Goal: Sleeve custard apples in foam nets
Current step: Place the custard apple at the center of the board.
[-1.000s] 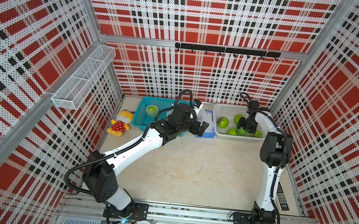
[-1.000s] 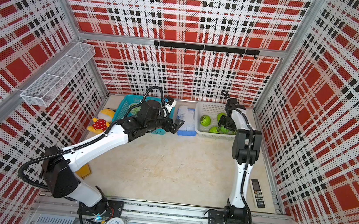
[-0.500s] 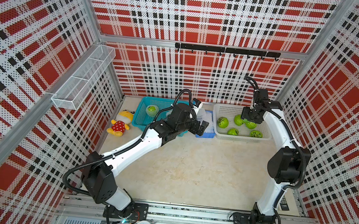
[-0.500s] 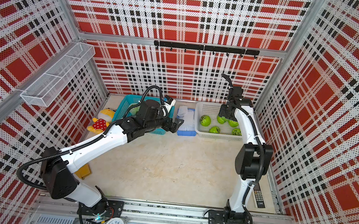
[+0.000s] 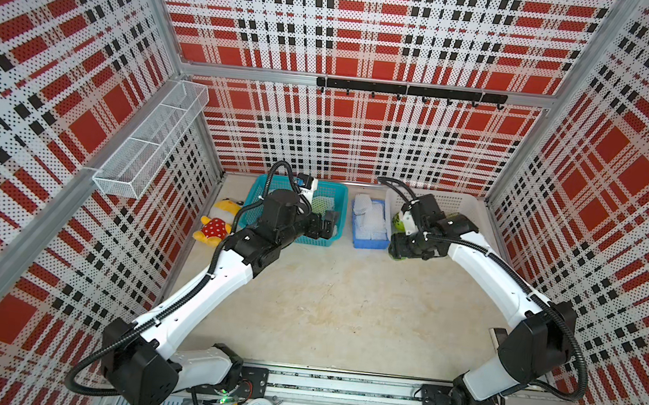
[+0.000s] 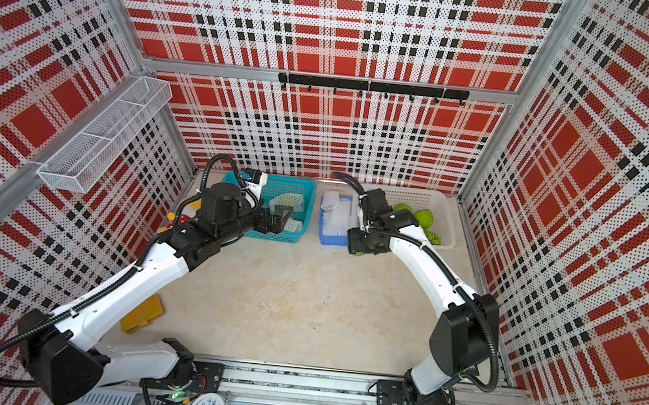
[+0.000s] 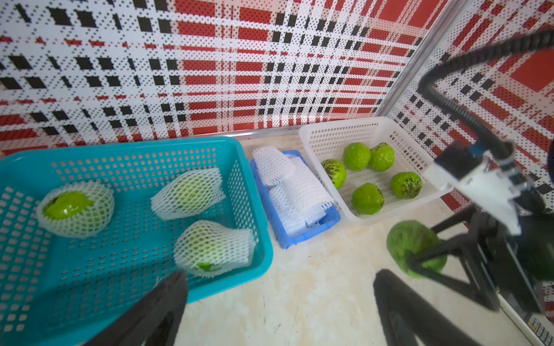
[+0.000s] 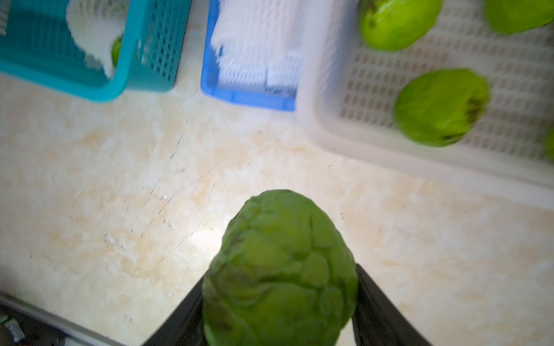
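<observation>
My right gripper [image 8: 278, 299] is shut on a bare green custard apple [image 8: 280, 269], held above the table just in front of the white basket [image 7: 338, 125]. The held fruit also shows in the left wrist view [image 7: 415, 248] and in a top view [image 6: 359, 253]. Several more custard apples [image 7: 356, 155] lie in that basket. White foam nets [image 7: 296, 185] are piled in the blue tray [image 5: 368, 243] between the baskets. My left gripper [image 7: 278, 287] hangs open and empty at the teal basket's [image 7: 120, 146] front corner. Three sleeved fruits [image 7: 187, 193] lie inside it.
A yellow and red plush toy [image 5: 215, 225] lies left of the teal basket. A wire shelf [image 5: 148, 144] juts from the left wall and a hook rail [image 5: 408, 91] runs along the back wall. A yellow object [image 6: 142, 314] lies at the front left.
The right arm has lifted a custard apple out of the white basket and carried it forward and left, to over the table by the blue tray. The left arm has moved a little to the left.
</observation>
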